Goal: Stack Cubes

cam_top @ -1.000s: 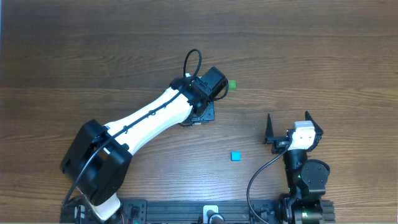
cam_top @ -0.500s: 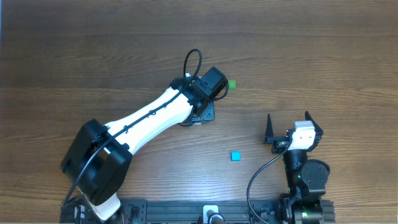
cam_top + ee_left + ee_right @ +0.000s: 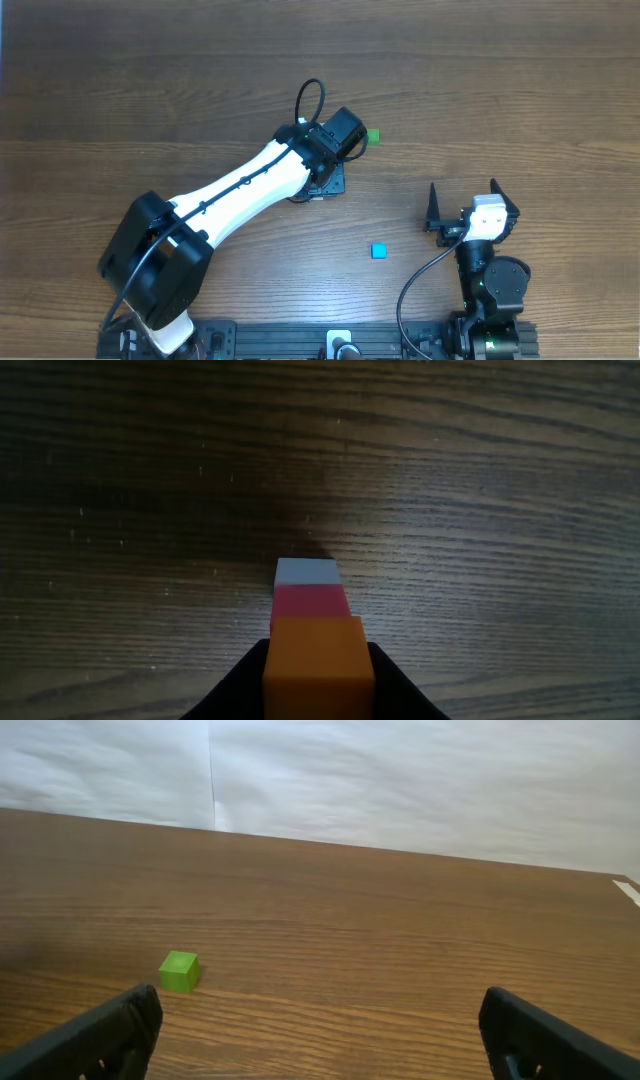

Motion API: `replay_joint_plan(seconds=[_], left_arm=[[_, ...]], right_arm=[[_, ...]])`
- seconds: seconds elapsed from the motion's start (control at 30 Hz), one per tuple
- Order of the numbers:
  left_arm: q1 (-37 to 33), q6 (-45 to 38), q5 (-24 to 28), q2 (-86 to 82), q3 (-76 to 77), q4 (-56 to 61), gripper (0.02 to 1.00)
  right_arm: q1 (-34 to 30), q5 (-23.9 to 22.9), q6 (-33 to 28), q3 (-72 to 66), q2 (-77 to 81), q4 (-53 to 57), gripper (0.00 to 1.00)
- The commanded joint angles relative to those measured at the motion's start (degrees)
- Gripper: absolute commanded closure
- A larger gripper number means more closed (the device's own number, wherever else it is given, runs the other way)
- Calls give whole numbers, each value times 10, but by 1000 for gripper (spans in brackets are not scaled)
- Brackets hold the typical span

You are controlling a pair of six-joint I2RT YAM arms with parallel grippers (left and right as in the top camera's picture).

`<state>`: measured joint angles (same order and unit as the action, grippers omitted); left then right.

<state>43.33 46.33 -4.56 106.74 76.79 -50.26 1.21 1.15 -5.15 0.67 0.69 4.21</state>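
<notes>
White left arm, black looped cable

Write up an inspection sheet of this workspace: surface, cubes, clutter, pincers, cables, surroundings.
Surface: brown wood-grain table.
Job's things: orange cube over a red cube and a pale cube, seemingly one stack; green cube loose beside the left arm's wrist; blue cube loose nearer the bases.
Clutter: nothing seen.
Pincers: left pincer shut on the orange cube; right pincer open, holding nothing, close to its base.
Cables: black loop at the left arm's wrist; black cable beside the right arm's base.
Surroundings: white wall behind the table.
</notes>
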Motion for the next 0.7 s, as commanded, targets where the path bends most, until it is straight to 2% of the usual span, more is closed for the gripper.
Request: replay_joint_plan(seconds=[0.03, 0.3, 0.33, 0.37, 0.47, 0.53, 0.57, 0.7], left_arm=[[0, 6, -9, 14, 10, -2, 673], [0, 6, -9, 14, 10, -1, 652], [0, 6, -9, 14, 10, -1, 623], [0, 6, -9, 14, 10, -1, 570], [0, 6, -9, 14, 10, 6, 189], [0, 6, -9, 14, 10, 10, 47], [0, 6, -9, 14, 10, 12, 20], [-4, 6, -19, 7, 13, 18, 20]], right_arm=[[1, -1, -3, -4, -3, 0, 7], [1, -1, -3, -4, -3, 0, 9], [1, -1, -3, -4, -3, 0, 7], [1, -1, -3, -4, -3, 0, 9], [1, -1, -3, -4, -3, 0, 7], [1, -1, -3, -4, -3, 0, 9], [1, -1, -3, -4, -3, 0, 7], [1, -1, -3, -4, -3, 0, 9]])
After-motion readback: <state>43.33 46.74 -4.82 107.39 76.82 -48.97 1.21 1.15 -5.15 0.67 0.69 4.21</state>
